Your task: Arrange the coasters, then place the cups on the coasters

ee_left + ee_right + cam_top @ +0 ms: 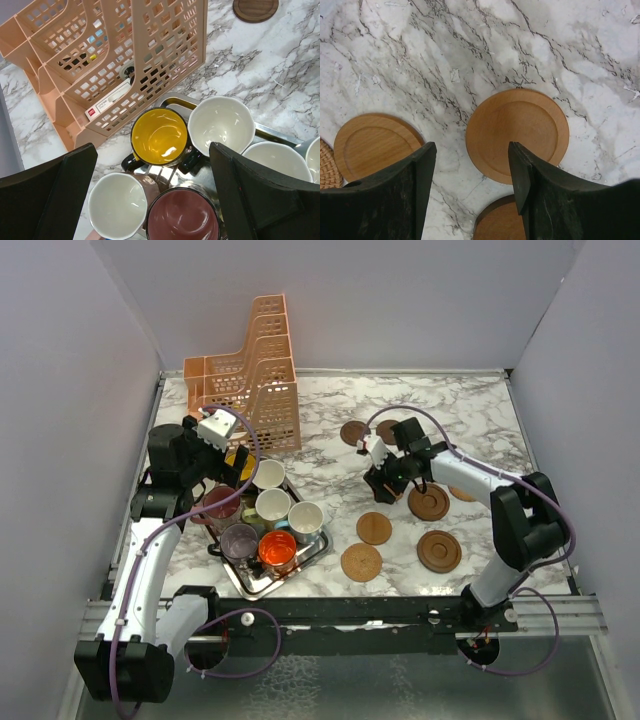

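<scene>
The left end effector (152, 146) hung wide open over the yellow cup (159, 136), with the other cups (220, 122) packed on the silver tray (310, 555). The right end effector (471, 145) hovered open and empty above a tan coaster (517, 132), with more coasters (438, 551) lying apart on the marble surface (330, 470).

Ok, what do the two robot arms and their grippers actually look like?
The left arm and right arm both have white links with black joints and black bases. A thin purple cable loops along each one. Each wrist carries a small white block, and the fingers are broad, flat and black.
</scene>
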`<state>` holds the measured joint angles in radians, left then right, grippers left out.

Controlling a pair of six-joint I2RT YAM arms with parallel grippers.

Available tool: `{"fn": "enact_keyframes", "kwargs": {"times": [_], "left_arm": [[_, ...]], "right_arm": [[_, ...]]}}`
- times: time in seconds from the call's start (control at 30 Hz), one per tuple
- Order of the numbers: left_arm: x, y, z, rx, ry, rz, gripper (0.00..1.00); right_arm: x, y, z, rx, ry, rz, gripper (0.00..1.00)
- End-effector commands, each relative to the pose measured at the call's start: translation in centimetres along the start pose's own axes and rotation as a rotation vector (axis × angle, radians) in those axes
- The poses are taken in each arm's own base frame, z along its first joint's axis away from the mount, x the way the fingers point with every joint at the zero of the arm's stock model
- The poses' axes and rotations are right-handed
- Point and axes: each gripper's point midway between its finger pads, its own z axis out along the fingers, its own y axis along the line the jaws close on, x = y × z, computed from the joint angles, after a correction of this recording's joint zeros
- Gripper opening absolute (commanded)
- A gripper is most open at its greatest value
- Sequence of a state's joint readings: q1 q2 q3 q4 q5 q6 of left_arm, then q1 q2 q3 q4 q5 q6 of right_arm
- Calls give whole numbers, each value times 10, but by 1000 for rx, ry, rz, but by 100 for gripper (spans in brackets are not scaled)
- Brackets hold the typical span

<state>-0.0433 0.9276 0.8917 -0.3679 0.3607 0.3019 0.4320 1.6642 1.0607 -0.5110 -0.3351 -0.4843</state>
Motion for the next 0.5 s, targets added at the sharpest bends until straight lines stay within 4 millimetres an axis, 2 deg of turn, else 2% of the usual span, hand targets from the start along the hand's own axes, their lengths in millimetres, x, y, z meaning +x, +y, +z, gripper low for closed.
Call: {"fn": "enact_keyframes", "kwargs": {"times": [0.0, 0.47], "left_arm": [[-20, -3, -6, 17, -67, 12, 99], [-19, -7, -7, 39, -72, 18, 99]], "right_arm": [[-2, -1, 14, -7, -15, -9, 60], [-4, -17, 38, 26, 11, -22, 59]]}}
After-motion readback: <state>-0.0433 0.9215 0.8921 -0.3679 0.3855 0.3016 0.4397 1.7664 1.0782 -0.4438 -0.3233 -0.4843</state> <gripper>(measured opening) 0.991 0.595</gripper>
